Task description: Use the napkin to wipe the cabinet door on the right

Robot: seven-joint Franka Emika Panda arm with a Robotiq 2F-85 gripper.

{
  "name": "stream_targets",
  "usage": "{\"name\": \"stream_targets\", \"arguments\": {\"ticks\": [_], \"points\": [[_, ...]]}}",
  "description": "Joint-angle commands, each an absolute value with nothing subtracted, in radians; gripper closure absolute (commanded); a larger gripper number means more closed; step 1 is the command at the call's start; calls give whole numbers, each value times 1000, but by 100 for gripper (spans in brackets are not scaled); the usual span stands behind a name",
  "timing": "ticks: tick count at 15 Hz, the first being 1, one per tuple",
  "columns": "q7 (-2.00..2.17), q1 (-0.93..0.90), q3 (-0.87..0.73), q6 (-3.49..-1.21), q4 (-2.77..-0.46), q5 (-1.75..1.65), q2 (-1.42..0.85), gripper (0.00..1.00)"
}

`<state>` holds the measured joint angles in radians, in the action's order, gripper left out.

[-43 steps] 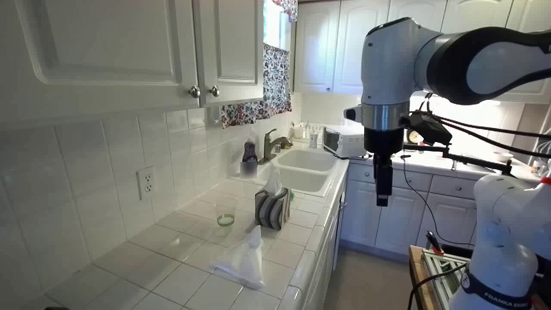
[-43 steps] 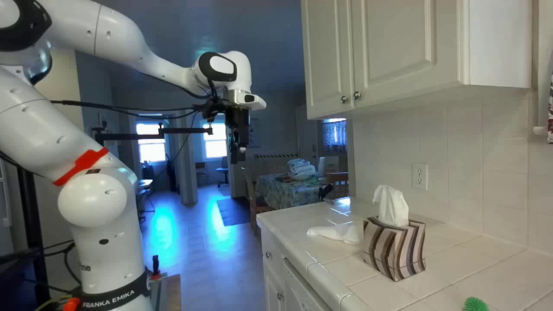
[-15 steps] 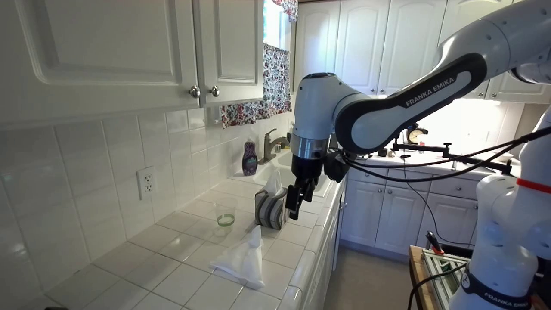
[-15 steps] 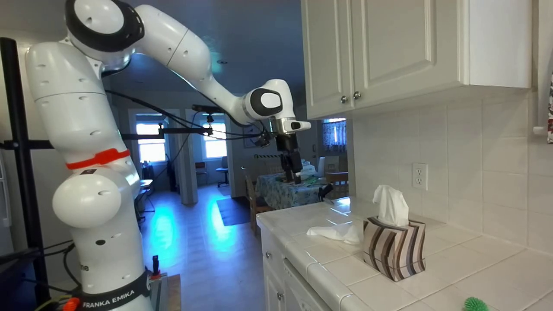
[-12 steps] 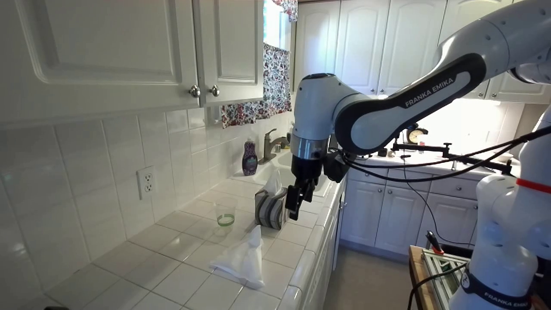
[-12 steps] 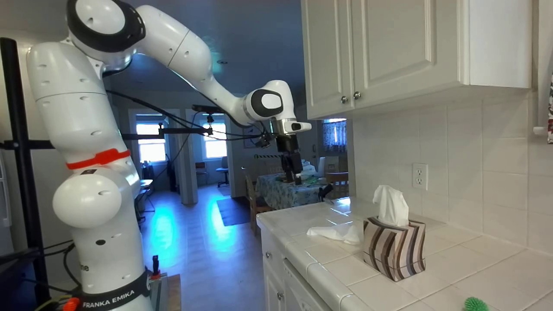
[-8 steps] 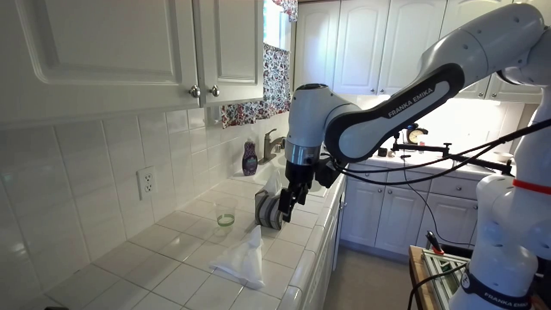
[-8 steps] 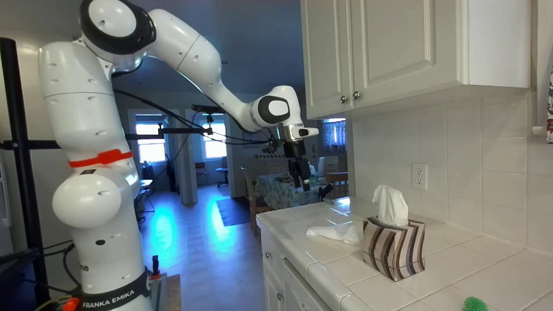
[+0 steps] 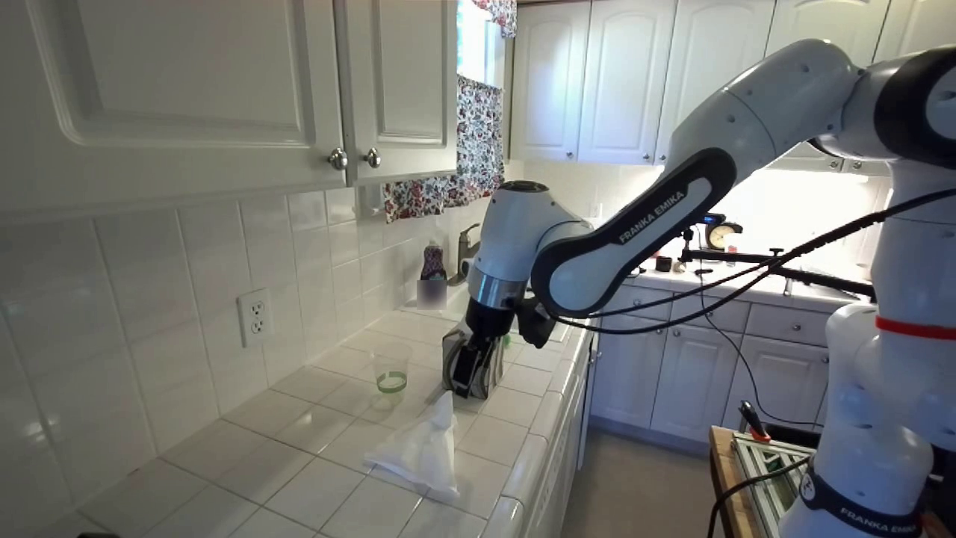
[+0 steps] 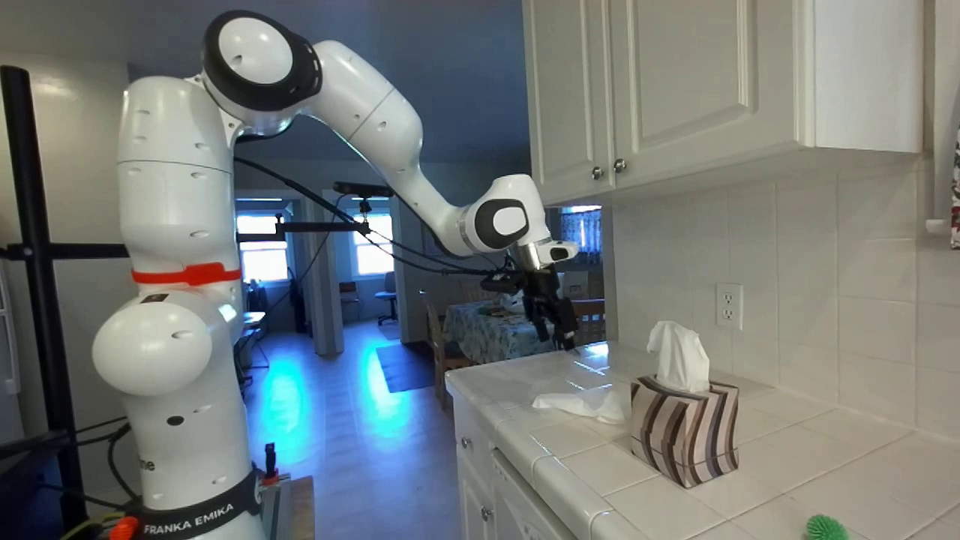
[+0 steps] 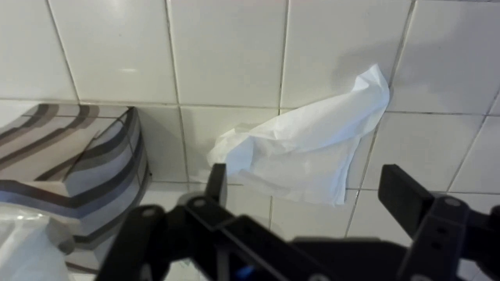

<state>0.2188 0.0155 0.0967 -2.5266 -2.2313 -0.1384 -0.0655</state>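
Near the front edge of the white-tiled worktop [image 10: 795, 457] lies the crumpled white paper napkin [image 9: 427, 456], one end peaked, with a clear, green-banded cup [image 9: 391, 381] farther back towards the wall [image 9: 202, 321]. A brown-striped tissue box [image 10: 684, 431] stands near it, a tissue [image 10: 679, 358] poking from its top. The Robotiq gripper [image 11: 306, 183] hangs tilted and clear of the napkin, its fingers [image 11: 406, 199] spread wide; the wrist view shows the napkin in the gap between them. Above the worktop, the right-hand cabinet door [image 9: 409, 82] is closed.
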Motion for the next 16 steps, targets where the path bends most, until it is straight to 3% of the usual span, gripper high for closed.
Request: {"name": "stream_targets", "arguments": {"ticks": [1,16], "points": [[99,-3,72,-2589,-2174,-110,-173,0],[52,-13,30,-2638,-2114,-129,-319,0]]}}
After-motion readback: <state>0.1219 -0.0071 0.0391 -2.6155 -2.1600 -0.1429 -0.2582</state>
